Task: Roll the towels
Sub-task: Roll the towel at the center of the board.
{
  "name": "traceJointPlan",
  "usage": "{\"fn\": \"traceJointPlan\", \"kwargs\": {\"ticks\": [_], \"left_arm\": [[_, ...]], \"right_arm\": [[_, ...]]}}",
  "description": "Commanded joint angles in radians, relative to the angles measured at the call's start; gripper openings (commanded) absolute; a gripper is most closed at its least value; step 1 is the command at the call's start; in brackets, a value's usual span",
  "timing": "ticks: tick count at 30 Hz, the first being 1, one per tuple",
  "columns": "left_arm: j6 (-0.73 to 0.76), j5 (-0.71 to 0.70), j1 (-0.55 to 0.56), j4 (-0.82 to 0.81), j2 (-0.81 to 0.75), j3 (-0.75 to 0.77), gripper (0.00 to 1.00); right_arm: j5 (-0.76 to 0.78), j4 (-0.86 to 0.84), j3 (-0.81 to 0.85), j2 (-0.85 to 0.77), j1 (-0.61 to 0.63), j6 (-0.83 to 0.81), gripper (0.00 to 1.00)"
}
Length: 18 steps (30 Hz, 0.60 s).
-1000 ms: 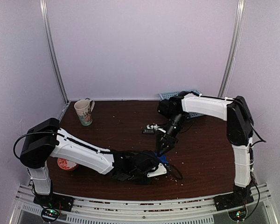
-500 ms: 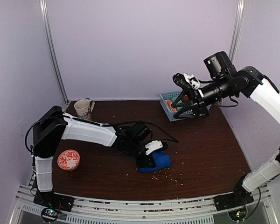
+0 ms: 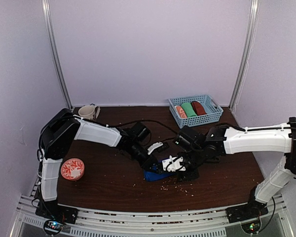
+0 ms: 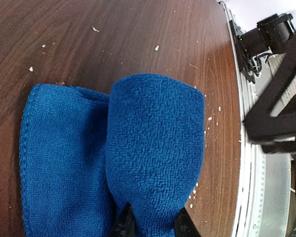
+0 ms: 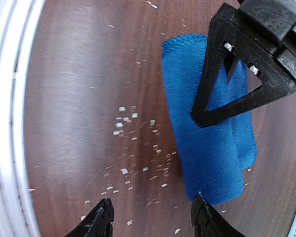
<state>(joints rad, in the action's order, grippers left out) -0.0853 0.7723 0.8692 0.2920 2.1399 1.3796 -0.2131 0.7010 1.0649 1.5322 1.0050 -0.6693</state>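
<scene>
Right fingers [image 5: 97,224], above the basket [image 3: 200,121] half a second ago, are now above the worktop [image 3: 113,185], part open beside the blue towel [image 3: 155,175]. It lies half-folded front-centre, its flap pinched by the left fingers [image 4: 124,226]. With the rust-brown towel [image 3: 199,107] rolled in the basket, only this one appears left.

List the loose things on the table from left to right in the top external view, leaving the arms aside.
red patterned dish → mug → blue towel → blue basket, holding in order an orange-and-white roll, green roll, rust-brown roll
</scene>
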Motion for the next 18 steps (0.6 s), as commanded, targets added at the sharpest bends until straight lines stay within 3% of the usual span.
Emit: {"fn": "traceJointPlan", "kwargs": {"ticks": [1,12,18], "left_arm": [[-0.022,0.005,0.004,0.087,0.063,-0.03,0.2],[-0.015,0.01,-0.007,0.09,0.071,-0.024,0.2],[0.017,-0.002,-0.006,0.102,0.043,-0.027,0.25]], "right_arm": [[0.187,-0.239,-0.024,0.029,0.022,0.006,0.61],[0.157,-0.317,-0.043,0.186,0.026,-0.076,0.56],[0.095,-0.274,-0.022,0.244,0.024,-0.061,0.34]]}}
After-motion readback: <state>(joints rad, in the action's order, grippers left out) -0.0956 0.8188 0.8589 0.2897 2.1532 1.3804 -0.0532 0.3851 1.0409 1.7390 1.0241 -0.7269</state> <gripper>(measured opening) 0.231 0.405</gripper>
